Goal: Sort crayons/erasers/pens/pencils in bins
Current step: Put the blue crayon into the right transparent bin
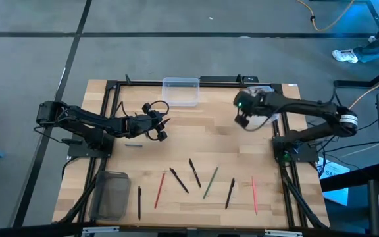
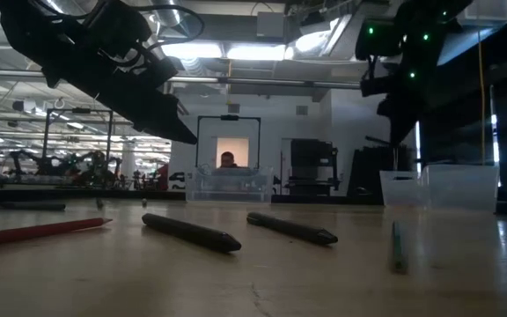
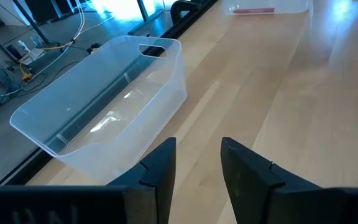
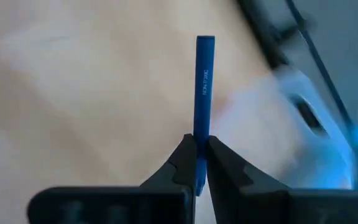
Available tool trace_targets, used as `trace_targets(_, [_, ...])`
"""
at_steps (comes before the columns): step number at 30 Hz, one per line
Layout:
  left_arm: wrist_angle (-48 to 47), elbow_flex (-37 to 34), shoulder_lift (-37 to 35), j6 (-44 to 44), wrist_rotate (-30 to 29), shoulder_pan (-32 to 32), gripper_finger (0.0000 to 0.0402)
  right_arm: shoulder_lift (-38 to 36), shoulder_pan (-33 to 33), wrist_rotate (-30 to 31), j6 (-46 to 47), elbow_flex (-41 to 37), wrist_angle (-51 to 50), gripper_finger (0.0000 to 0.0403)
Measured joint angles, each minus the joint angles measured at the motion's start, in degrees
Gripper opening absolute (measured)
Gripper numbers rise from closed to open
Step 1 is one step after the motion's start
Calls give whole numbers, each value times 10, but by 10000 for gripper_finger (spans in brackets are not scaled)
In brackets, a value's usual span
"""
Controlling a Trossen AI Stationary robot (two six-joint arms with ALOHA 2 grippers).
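The right gripper (image 4: 196, 163) is clamping a blue pen (image 4: 204, 93) above the table's far right corner, near a clear bin (image 1: 273, 105). It should be centring over that bin before letting go. The left gripper (image 3: 194, 167), fingers apart and empty, is hovering beside another clear bin (image 3: 104, 106).

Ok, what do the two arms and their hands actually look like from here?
Both arms are dark, jointed and matte. The left arm has black cables looping near its hand. The right arm has a pale band at its elbow and a green light by its hand. The fingers are dark, flat and wedge-shaped.
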Motion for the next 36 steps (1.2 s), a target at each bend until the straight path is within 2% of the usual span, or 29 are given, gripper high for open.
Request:
trace_targets(9, [0,0,0,5,0,0,120,0,-151,-8,88,-10,-11,28])
trace_targets(16, [-7,0,0,4,0,0,120,-1,-228,-113,107,-64,63,36])
trace_targets(19, [-8,0,0,0,0,0,120,0,-247,-137,107,-89,97,37])
trace_targets(24, [-9,0,0,-1,0,0,120,0,-272,-138,110,-114,126,38])
trace_targets(36, [-9,0,0,-6,0,0,120,0,-279,-158,113,-135,177,38])
